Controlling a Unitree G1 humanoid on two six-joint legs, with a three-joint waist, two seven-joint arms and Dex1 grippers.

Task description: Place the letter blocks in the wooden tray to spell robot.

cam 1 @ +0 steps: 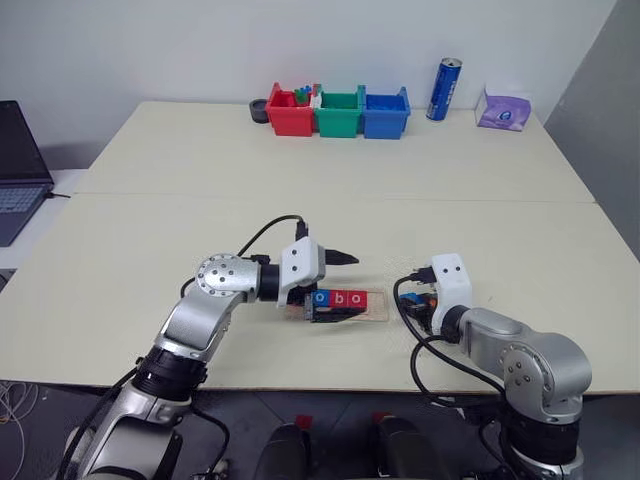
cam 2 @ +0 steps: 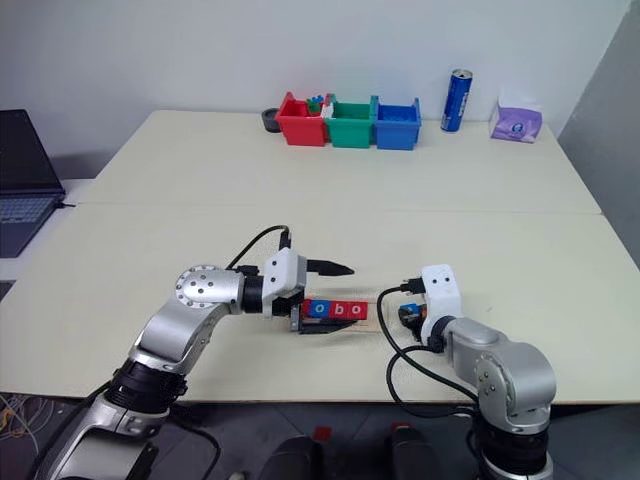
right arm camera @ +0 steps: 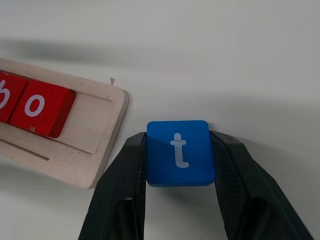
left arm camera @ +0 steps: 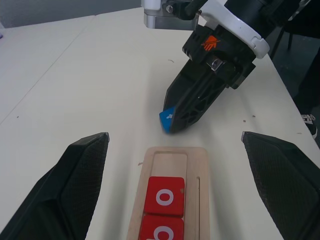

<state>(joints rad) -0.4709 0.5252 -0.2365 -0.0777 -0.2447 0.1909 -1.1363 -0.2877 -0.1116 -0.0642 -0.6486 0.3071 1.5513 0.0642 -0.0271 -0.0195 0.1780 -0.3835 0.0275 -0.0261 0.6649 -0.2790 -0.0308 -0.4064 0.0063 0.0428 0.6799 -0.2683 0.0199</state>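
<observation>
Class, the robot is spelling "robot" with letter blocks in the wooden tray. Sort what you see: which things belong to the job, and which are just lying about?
Belongs to the job:
- wooden tray
- red "o" block in the tray
- blue "t" block, held by the right gripper

Lying about:
- red, green and blue bins
- blue can
- tissue box
- laptop

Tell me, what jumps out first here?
The right claw pinches a blue "t" block just off the tray's open end. In the tray, red "o" and "b" blocks sit side by side. Far back on the table stand bright red, green and blue bins.
</observation>
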